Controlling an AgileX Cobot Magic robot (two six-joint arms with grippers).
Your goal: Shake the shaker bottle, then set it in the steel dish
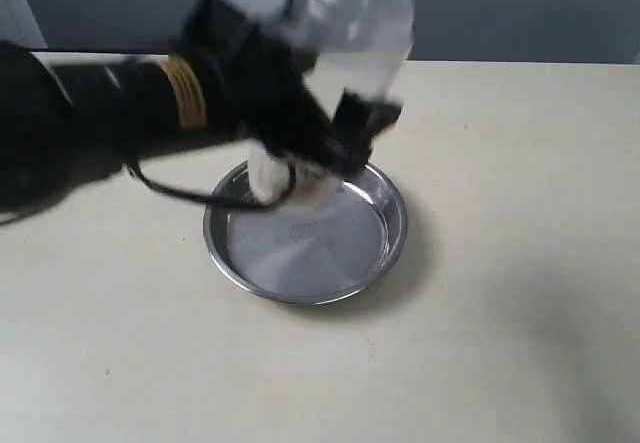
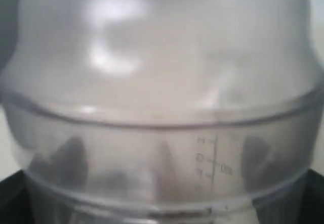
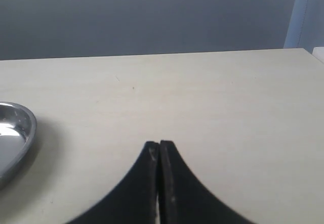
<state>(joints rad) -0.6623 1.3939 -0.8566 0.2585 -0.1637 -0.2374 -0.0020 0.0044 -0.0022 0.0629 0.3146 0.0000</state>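
Left gripper around motion-blurred shaker bottle, aloft over steel dish; contents indiscernible.

Two black curved fingers pressed flat together, tip against tip, over a pale beige table. Well apart from them, part of a shiny round steel dish resting on the table. Beyond, a plain grey wall.

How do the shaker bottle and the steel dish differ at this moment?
The shaker bottle is translucent frosted plastic; the steel dish is shiny metal. The shaker bottle is up in the air, while the steel dish lies flat on the table. The shaker bottle shows as a motion blur; the steel dish is sharp. Both are round.
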